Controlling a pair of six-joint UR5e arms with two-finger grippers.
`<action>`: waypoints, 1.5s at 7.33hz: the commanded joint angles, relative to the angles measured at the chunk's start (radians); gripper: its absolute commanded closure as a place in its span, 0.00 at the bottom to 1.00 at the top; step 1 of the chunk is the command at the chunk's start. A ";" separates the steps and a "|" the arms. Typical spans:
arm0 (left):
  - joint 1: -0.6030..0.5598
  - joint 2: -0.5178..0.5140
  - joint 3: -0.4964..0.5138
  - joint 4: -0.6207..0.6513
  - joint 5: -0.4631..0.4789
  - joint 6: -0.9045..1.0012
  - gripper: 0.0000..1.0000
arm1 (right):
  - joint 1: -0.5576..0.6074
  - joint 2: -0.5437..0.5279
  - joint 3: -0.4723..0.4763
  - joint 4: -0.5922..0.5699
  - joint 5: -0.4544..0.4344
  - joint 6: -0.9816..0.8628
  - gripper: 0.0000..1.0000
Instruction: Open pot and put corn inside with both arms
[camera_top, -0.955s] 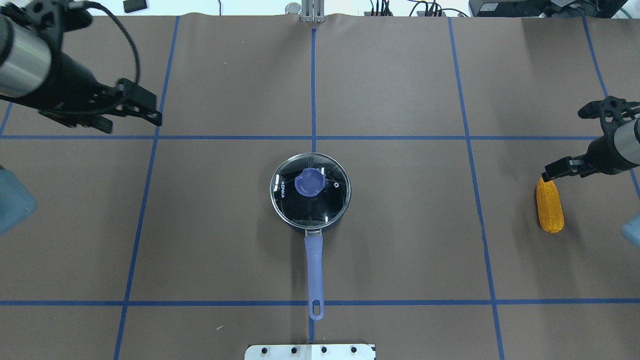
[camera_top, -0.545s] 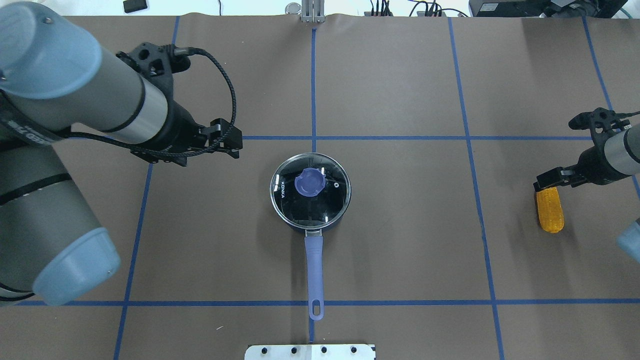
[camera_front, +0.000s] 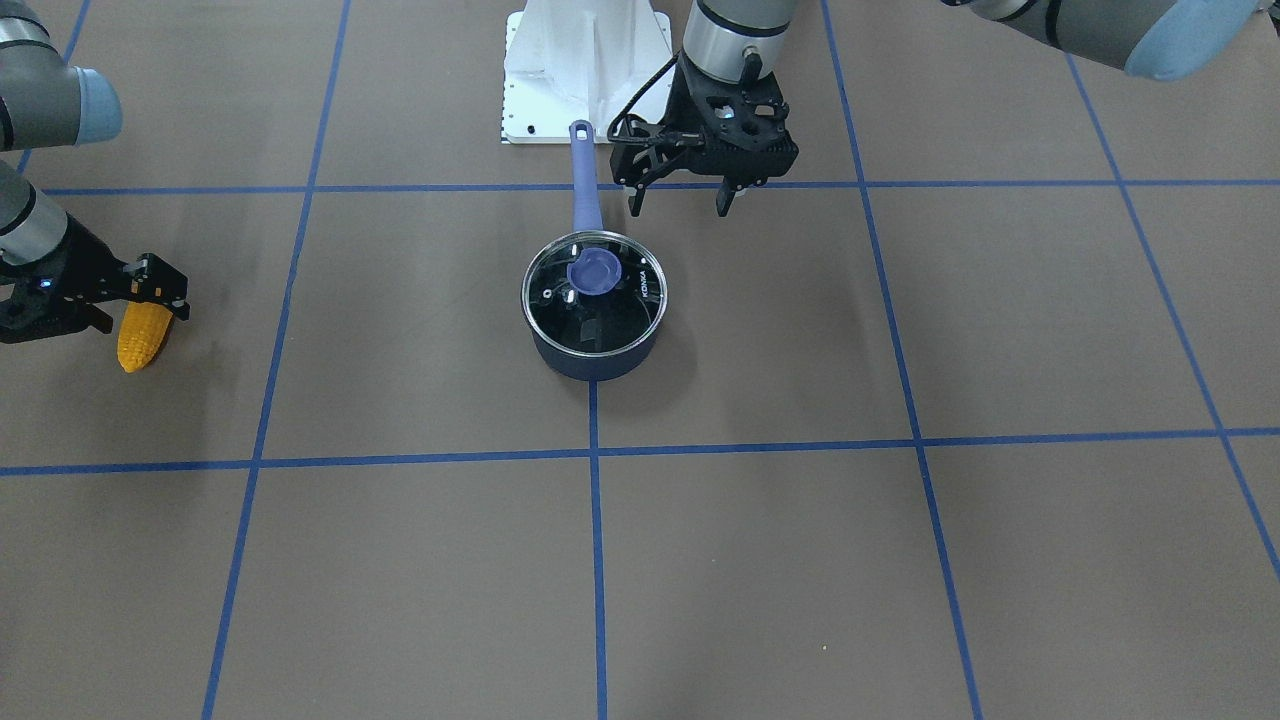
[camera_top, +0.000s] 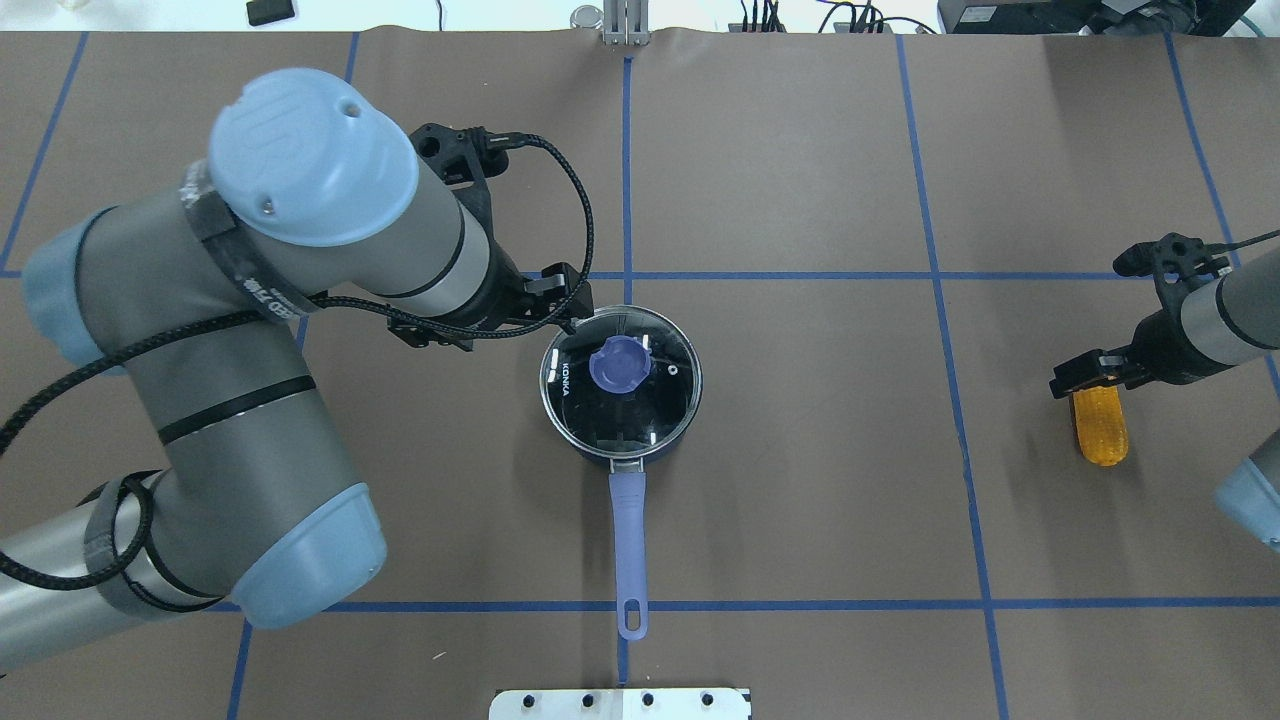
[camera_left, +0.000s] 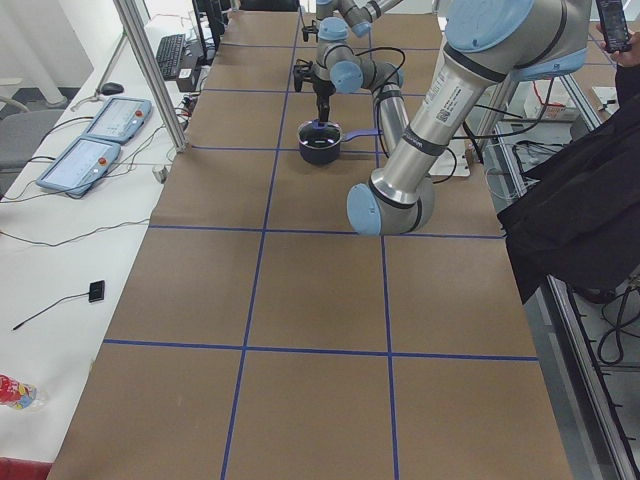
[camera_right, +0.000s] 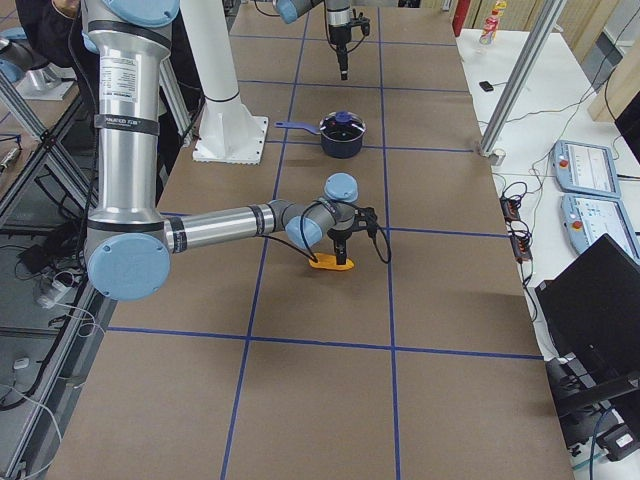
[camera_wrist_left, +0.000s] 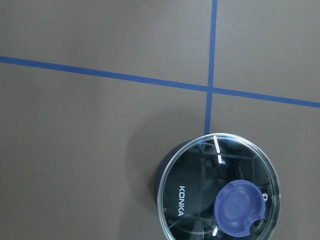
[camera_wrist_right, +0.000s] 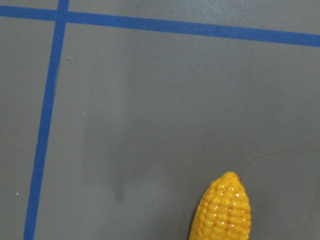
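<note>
Pot (camera_front: 592, 366) at table centre, upright on brown table cover (camera_top: 800, 480), closed under glass lid (camera_top: 655, 405) with blue knob (camera_top: 618, 364) on top. Lavender handle (camera_top: 628, 520) pointing at near edge in overhead view, lined up with blue tape line (camera_top: 627, 150).

Left gripper (camera_front: 678, 208) pointing down, raised above table, at far-left rim of lid in overhead view. Fingers spread wide, empty. Not touching lid or knob. Left wrist view: lid in lower right corner, tape cross above it.

Corn (camera_top: 1100, 432) flat on table cover, far right in overhead view, well apart from pot, long axis running near to far. Not in pot.

Right gripper (camera_top: 1078, 378) low over far end of corn, coming in from right. Jaws look apart in front-facing view, gripping nothing. Contact with corn: cannot tell. Right wrist view: only one end of corn at bottom edge, bare cover and tape lines otherwise.

White base plate (camera_front: 585, 70) near end of handle in front-facing view.
</note>
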 joint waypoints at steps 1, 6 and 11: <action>0.037 -0.049 0.055 -0.005 0.032 -0.035 0.02 | -0.007 -0.026 -0.001 -0.001 -0.031 -0.012 0.01; 0.042 -0.098 0.201 -0.108 0.046 -0.047 0.02 | -0.030 -0.023 -0.013 -0.004 -0.057 -0.014 0.28; 0.042 -0.129 0.322 -0.189 0.046 -0.044 0.02 | -0.033 -0.019 -0.009 -0.003 -0.062 -0.005 0.89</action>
